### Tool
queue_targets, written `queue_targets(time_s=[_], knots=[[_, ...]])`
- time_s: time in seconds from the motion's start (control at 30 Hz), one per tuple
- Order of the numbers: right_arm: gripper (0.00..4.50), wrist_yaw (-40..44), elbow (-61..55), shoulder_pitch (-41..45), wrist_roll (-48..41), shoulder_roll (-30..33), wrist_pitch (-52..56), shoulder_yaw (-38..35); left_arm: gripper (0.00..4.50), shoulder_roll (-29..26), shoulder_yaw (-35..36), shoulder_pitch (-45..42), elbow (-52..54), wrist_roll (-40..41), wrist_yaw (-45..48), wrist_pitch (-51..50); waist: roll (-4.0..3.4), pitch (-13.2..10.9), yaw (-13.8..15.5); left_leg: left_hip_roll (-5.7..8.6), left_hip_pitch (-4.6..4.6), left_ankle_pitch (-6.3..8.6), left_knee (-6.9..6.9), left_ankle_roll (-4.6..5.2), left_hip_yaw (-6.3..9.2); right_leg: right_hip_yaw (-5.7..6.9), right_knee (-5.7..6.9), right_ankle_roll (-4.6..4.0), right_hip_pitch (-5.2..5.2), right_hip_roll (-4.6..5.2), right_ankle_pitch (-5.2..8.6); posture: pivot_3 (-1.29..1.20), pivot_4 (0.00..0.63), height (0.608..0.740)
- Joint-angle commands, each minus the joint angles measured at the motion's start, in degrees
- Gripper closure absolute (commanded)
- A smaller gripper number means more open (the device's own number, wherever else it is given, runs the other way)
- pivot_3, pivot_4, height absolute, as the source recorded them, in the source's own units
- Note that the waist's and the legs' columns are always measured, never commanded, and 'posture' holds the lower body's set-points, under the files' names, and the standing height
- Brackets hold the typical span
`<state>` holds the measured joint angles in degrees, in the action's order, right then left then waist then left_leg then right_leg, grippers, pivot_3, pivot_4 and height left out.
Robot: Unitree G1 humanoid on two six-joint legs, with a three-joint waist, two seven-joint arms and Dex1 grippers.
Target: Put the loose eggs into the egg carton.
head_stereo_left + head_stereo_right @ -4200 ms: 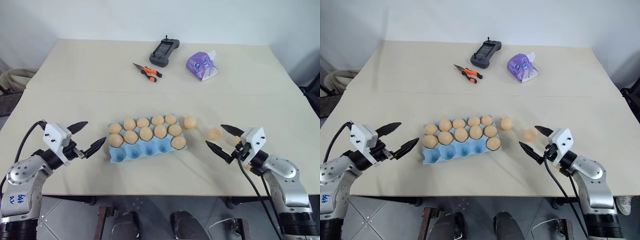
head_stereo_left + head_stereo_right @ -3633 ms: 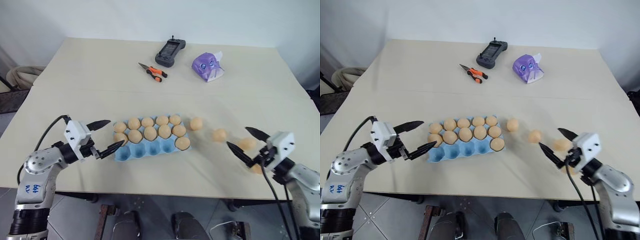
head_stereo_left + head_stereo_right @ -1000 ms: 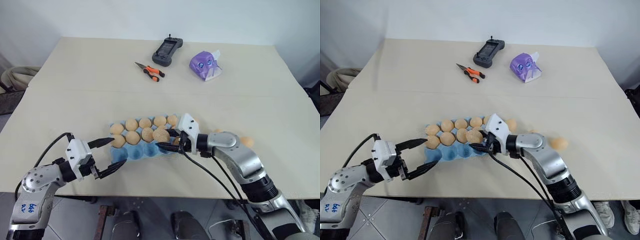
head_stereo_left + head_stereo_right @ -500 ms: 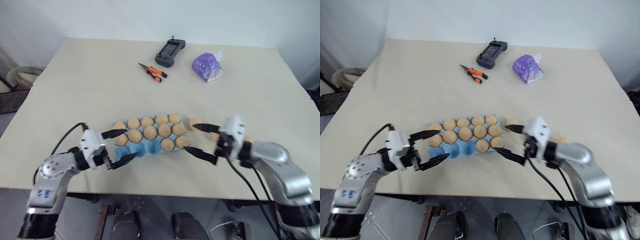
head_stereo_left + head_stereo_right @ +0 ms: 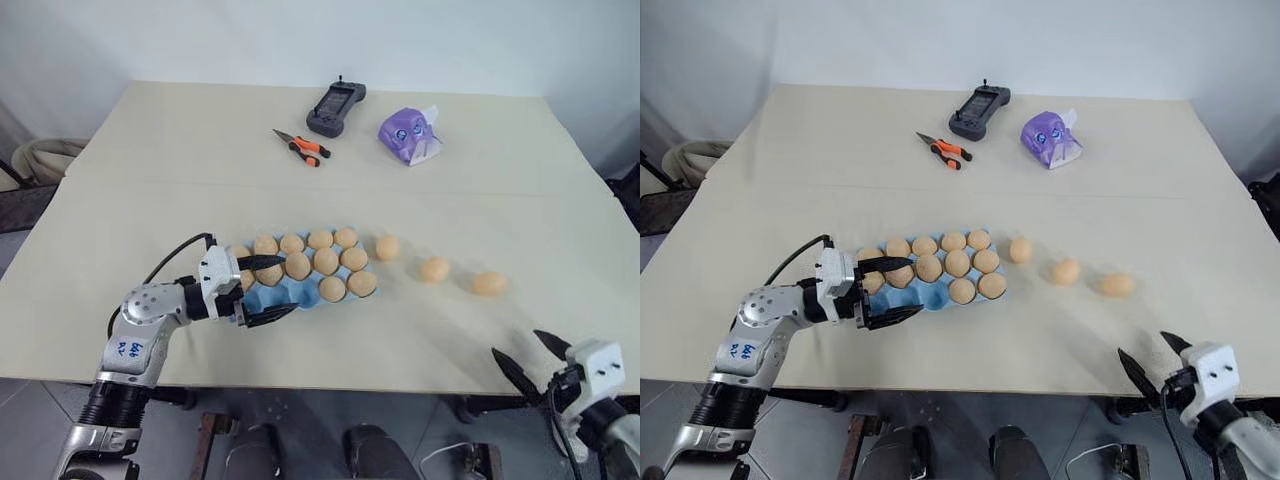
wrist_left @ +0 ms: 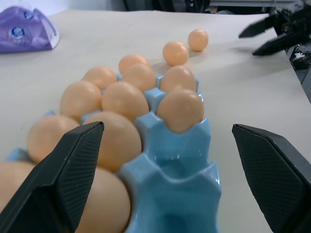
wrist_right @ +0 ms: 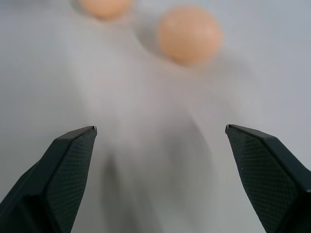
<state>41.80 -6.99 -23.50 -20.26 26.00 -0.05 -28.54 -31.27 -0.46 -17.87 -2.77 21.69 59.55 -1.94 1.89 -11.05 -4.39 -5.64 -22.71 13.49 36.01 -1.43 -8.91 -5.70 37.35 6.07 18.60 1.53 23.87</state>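
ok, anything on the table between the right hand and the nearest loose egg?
No. In the left eye view, only bare table lies between the open right hand and the nearest loose egg.

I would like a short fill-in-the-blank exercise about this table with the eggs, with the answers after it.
1. On the table, ___ eggs lie loose to the right of the egg carton.
2. The colour of the carton is light ___.
3. The pliers have ___ handles.
4. The left gripper stands open at the carton's ___ end.

Answers: three; blue; orange; left
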Motion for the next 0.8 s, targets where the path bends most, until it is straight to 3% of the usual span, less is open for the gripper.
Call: queue_targets(time_s=[0.03,0.43,0.73,0.8], knots=[[0.05,-1.2,-0.2,0.4,-0.8,0.1,-2.2,-1.5,0.00,0.1,0.8,-0.6,0.4,-0.4,0.1,2.0,0.00,0.0,-0.4,-0.01,0.04,0.10,-0.01,-0.16,0.00,0.00,0.00,0.00,-0.05,0.04,0.00,0.00,0.150,0.740],[0.05,0.6,8.0,19.6,-1.8,9.1,9.2,4.2,0.00,-0.7,3.0,4.1,6.3,1.1,-2.1,0.1,-0.01,0.0,-0.2,-0.13,0.14,0.04,-0.07,-0.01,-0.01,-0.05,-0.13,-0.04,-0.13,0.04,0.01,0.00,0.150,0.740],[0.05,4.9,24.0,34.0,1.7,11.3,6.5,10.8,0.00,-1.6,5.5,9.4,12.1,2.5,-4.1,-1.5,-0.05,0.0,-0.4,-0.11,0.00,0.09,-0.01,0.07,-0.09,-0.06,-0.38,0.00,-0.10,-0.03,0.01,0.00,0.150,0.740],[0.42,5.4,26.0,35.4,2.4,10.9,6.1,12.0,0.00,-1.8,5.9,10.2,13.2,2.5,-4.6,-2.0,-0.07,0.0,-0.4,-0.13,-0.01,0.09,-0.01,0.07,-0.08,-0.06,-0.42,0.01,-0.10,-0.04,0.01,0.00,0.150,0.740]])
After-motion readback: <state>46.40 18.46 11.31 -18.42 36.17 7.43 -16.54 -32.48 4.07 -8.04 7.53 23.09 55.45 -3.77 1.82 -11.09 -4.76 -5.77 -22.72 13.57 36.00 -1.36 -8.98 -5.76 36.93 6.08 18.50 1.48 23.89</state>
